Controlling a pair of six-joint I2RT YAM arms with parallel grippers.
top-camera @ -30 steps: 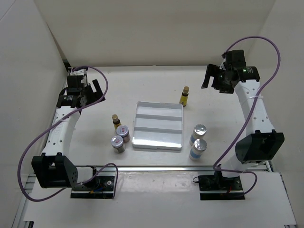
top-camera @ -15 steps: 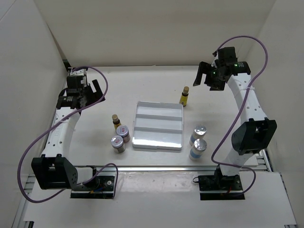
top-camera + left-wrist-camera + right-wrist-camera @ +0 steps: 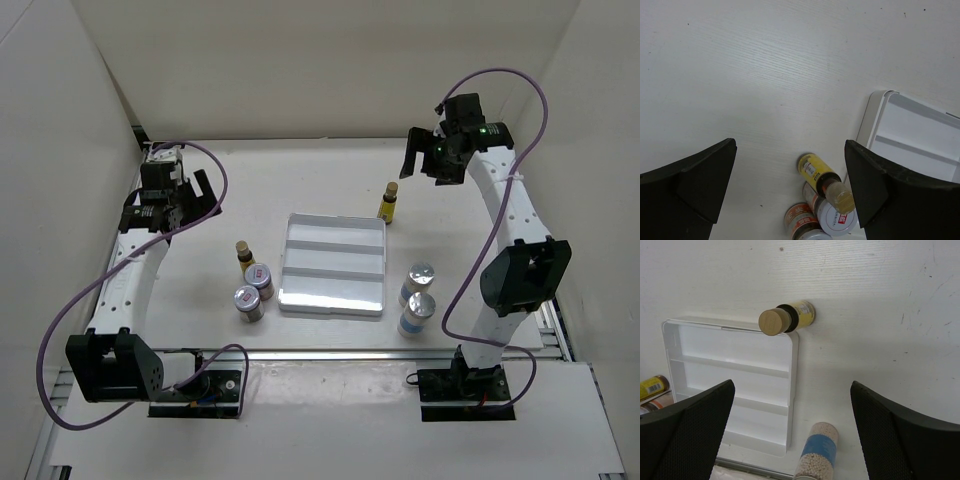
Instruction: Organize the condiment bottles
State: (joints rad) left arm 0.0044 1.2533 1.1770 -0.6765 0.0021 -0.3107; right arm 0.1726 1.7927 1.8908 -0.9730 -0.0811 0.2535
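All six bottles are standing upright with their long axes vertical and their caps pointing up. The far yellow bottle [image 3: 388, 202] is sitting just beyond the tray [image 3: 333, 291], by its far right corner. The near yellow bottle [image 3: 243, 253] is standing left of the tray, with the two jars [image 3: 259, 278] close together just nearer than it. The two blue bottles [image 3: 419, 283] are standing one behind the other just right of the tray's near right corner.

In the left wrist view the jars [image 3: 836, 218] are being cut off by the bottom edge and the tray [image 3: 875, 117] by the right edge. In the right wrist view only one blue bottle [image 3: 818, 452] is showing, clipped at the bottom. The labels are too small to read.

The left arm [image 3: 135, 270] is reaching up the left side of the table [image 3: 300, 170], its left gripper [image 3: 207, 193] hanging spread wide and holding nothing, well apart from the bottles. The right arm [image 3: 510, 215] is stretching high towards the far right, its right gripper [image 3: 417, 160] also gaping wide and empty, hovering above and just beyond the far yellow bottle.
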